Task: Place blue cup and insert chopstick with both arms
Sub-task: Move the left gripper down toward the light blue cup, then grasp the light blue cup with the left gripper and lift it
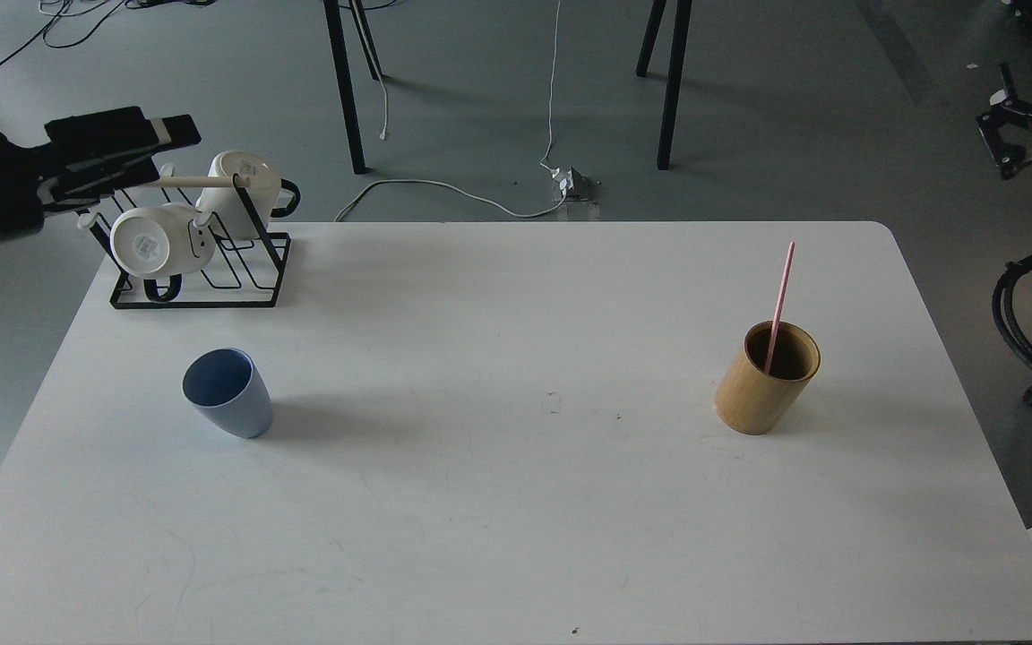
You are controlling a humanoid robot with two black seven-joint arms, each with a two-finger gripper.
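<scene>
The small light-blue tapered plastic cup [227,392] stands upright and alone on the left part of the white surface [516,537], open mouth up, apparently set out where the left arm can reach it. The thin pink chopstick [779,305] is well apart from it on the right, its lower end inside the tan wooden cylindrical holder [768,376] and its upper end leaning slightly to the right above the rim; the holder keeps it upright and easy to pinch from above.

The left gripper [177,131] hangs at the far left above the black wire rack [202,287], holding nothing; it looks dark and side-on, so I cannot tell whether its fingers are parted. The right gripper [1004,125] sits off the surface at the far right edge, also too small and dark to read, and it carries nothing.

Judging by this, neither thing has been picked up yet. Two white handled mugs [158,242] hang on the rack just beyond the cup, and the rack's pale wooden rod [198,182] lies close under the left gripper, so a descent toward the cup should steer clear of them. The stretch of surface between cup and holder has nothing on it.
</scene>
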